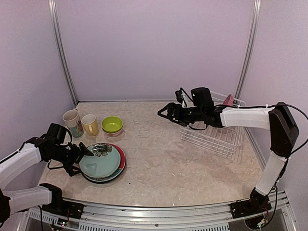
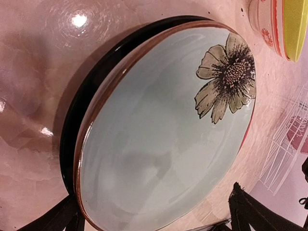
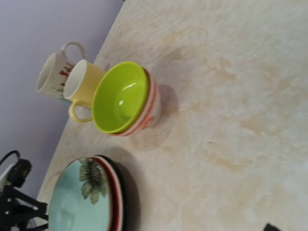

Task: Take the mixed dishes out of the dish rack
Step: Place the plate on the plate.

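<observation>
Left gripper [image 1: 85, 156] has its jaws spread wide at the rim of the teal flower plate [image 1: 98, 163], which lies on a red-teal plate on the dark plate [image 2: 77, 115]; pulling away carelessly could snag that rim and shift the stack. Right gripper [image 1: 164, 111] has its jaws apart and empty beside the dish rack [image 1: 216, 139], where the pink dotted plate [image 1: 228, 100] stands upright and could catch on the wires. Count: four plates, two bowls (lime-green bowl [image 1: 112, 124] nested in small white-and-red bowl [image 3: 151, 108]), one yellow cup [image 1: 90, 125], one cream mug [image 1: 72, 121].

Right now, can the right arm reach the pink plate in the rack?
Probably, but not straight away. The pink plate stands at the rack's far end, behind the right end effector, which points away from it. Nothing else in the rack looks in the way.
</observation>
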Controlling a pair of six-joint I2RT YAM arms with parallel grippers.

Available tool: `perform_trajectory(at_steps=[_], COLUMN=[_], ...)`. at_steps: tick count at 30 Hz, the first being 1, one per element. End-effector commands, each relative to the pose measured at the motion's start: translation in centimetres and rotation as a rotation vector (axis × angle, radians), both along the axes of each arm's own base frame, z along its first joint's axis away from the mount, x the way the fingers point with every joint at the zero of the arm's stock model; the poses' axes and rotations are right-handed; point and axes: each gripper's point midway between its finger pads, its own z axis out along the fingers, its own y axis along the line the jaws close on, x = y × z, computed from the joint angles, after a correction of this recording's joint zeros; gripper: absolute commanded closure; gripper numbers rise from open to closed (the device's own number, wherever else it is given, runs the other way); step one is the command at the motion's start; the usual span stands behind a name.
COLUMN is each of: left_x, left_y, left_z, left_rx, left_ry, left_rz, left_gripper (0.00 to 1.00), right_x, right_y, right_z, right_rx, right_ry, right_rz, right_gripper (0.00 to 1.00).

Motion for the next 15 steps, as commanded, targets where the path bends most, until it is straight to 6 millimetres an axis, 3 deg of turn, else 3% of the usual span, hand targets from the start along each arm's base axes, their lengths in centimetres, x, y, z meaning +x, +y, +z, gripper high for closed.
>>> perform_trajectory(at_steps=[1,9,12,15], left_x=[0.2,0.2,0.7,1.7], left_y=[1.5,3.0,3.3,3.6], left_z=[0.6,2.2,3.5,6.0], left_rx=[0.072,0.137,0.158,0.189], left_ry=[0.002,-0.019,-0.077,-0.179], left_rz=[0.046,0.11,0.105,0.082], left_gripper=[0.01,0.01,0.01,0.01], right_x=[0.6,1.6,1.8,1.5], right_y=[-1.8,-5.0,-6.0,-6.8], right_z=[1.7,2.2,3.8,5.7], right_rx=[-0.067,-0.239,-0.242,-0.212], right_ry=[-0.059,-0.083,-0.121,-0.199], right_rz=[-0.037,-0.174,-0.222,-0.239], right_gripper=[0.03,0.0,0.0,0.0])
